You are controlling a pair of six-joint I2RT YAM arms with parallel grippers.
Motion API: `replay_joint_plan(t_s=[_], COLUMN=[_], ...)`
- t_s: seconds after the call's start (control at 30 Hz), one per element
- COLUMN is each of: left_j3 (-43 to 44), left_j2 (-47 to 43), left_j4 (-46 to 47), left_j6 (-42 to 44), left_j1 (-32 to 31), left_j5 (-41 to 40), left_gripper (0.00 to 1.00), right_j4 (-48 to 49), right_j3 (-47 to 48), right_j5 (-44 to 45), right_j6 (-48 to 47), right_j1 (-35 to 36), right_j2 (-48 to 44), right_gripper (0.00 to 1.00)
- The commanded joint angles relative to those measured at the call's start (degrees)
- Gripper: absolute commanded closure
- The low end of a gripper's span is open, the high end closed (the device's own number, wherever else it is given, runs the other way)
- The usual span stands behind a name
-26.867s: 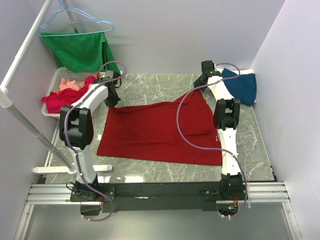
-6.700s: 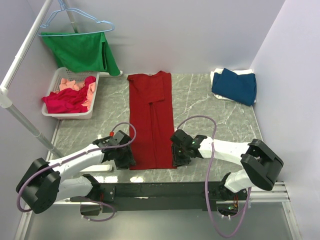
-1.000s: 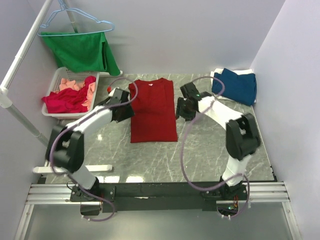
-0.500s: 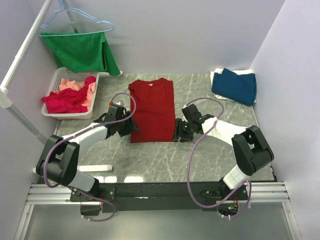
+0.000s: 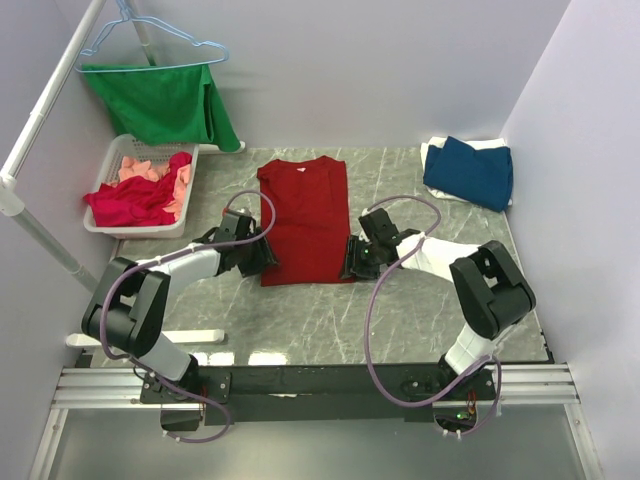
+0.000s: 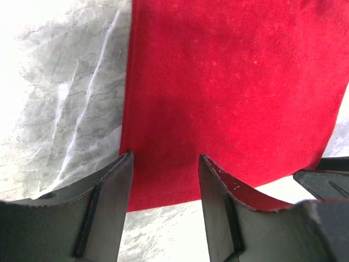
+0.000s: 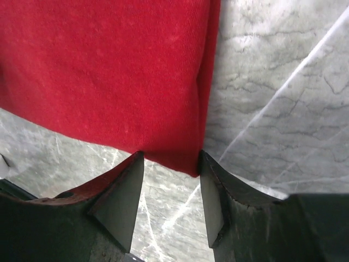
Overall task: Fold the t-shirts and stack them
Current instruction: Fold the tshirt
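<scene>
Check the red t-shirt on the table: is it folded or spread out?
Folded. The deep-red t-shirt lies as a narrow rectangle, no sleeves showing, collar at the far end.

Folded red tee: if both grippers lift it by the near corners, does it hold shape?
Probably not: the red t-shirt is thin layered cloth lying flat, so it would likely sag between the left gripper and right gripper. Looks light. The smooth marble table suggests it would slide if pushed, layers possibly shifting.

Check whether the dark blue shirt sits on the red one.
No, the dark blue shirt lies in the far right corner, apart from the folded red shirt.
</scene>
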Motion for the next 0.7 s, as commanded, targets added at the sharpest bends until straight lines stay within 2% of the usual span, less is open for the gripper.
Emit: replay_joint_plan(t_s=[0.0,0.23,0.5,0.67], left_j3=[2.18,1.56,-2.65,-4.15], left_j2=[0.22,-1.71,-3.74,-2.86], left_j4=[-4.63,-9.39,-8.16,-5.53], left_j6=[1.33,1.25,-0.68,-2.53], left_j1=[0.05,0.05,-0.04,-0.04], left_j5=[-1.99,-5.42,-0.68,3.19], left_gripper=[0.43,0.43,0.44,0.47], right_j4=[-0.35,-1.32,-1.41,-1.15], right_j3=[0.00,0.61,0.00,-0.26], right_j5=[3.25,4.39,4.75,4.92], right_j6=[-0.12,0.49,1.11,1.37], right_j1=[0.26,0.26,0.52,1.13], right_j2=[3.05,3.84,4.54,5.42], right_gripper=[0.48,0.50,0.51,0.54])
